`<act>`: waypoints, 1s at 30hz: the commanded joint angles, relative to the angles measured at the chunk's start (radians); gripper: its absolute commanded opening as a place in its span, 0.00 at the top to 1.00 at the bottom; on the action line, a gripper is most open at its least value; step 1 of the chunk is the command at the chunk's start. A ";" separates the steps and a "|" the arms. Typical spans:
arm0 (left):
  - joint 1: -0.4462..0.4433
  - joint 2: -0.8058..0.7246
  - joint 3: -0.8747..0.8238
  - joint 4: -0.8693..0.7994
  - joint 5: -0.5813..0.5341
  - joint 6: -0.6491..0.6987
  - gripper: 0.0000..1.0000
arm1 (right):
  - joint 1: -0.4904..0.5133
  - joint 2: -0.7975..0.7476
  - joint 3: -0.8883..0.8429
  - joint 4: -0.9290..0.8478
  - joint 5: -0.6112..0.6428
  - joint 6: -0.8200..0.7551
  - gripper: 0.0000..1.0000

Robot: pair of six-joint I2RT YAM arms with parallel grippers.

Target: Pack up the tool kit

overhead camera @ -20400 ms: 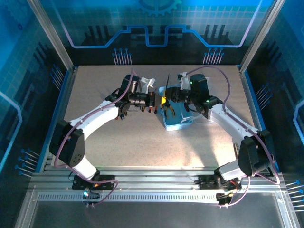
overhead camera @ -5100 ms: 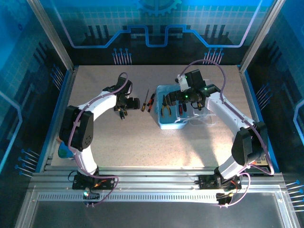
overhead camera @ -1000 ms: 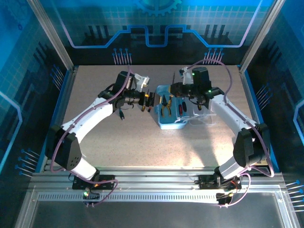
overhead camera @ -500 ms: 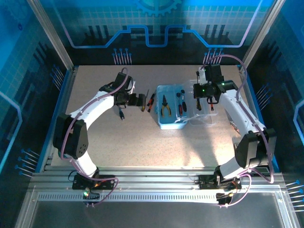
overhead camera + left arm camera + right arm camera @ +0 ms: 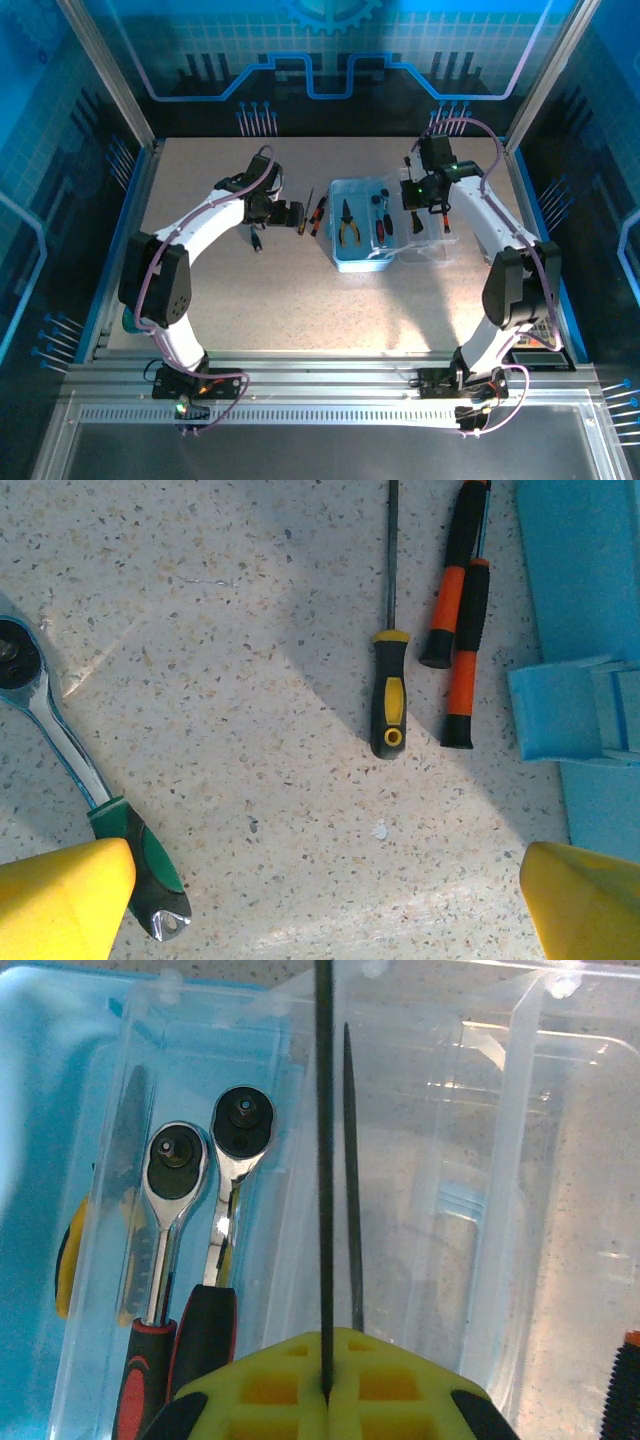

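The left gripper (image 5: 320, 885) hovers with its jaws spread wide over the tabletop's middle. The yellow/black screwdriver (image 5: 388, 695) lies just ahead, left of the case (image 5: 360, 262), handle nearest and shaft pointing away. The right gripper (image 5: 325, 1360), clamped on a thin dark shaft (image 5: 325, 1160), hangs above the case.

1 high overhead view, 2 close downward wrist views — shared ground (the case (image 5: 362, 262))
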State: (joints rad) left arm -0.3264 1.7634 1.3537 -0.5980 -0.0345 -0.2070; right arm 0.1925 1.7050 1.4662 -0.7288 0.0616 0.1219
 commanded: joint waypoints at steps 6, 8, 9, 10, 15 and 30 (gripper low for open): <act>-0.002 0.030 0.032 -0.025 -0.016 0.011 0.01 | 0.006 0.042 0.015 -0.003 -0.031 -0.015 0.81; -0.002 0.033 0.033 -0.025 -0.014 0.011 0.01 | 0.007 0.038 0.014 0.000 -0.031 -0.018 0.78; -0.002 0.035 0.033 -0.023 -0.013 0.010 0.01 | 0.007 0.037 0.013 0.001 -0.031 -0.020 0.77; -0.002 0.037 0.033 -0.023 -0.014 0.011 0.01 | 0.007 0.033 0.011 0.003 -0.031 -0.023 0.75; -0.002 0.041 0.032 -0.022 -0.011 0.009 0.01 | 0.009 0.023 0.004 0.002 -0.024 -0.024 0.66; -0.006 0.157 0.081 -0.013 -0.006 0.017 0.02 | 0.020 -0.184 -0.062 0.035 -0.084 -0.037 0.00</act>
State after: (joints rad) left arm -0.3267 1.8858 1.3952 -0.5983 -0.0345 -0.2062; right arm 0.1970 1.5764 1.4342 -0.7067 0.0158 0.0895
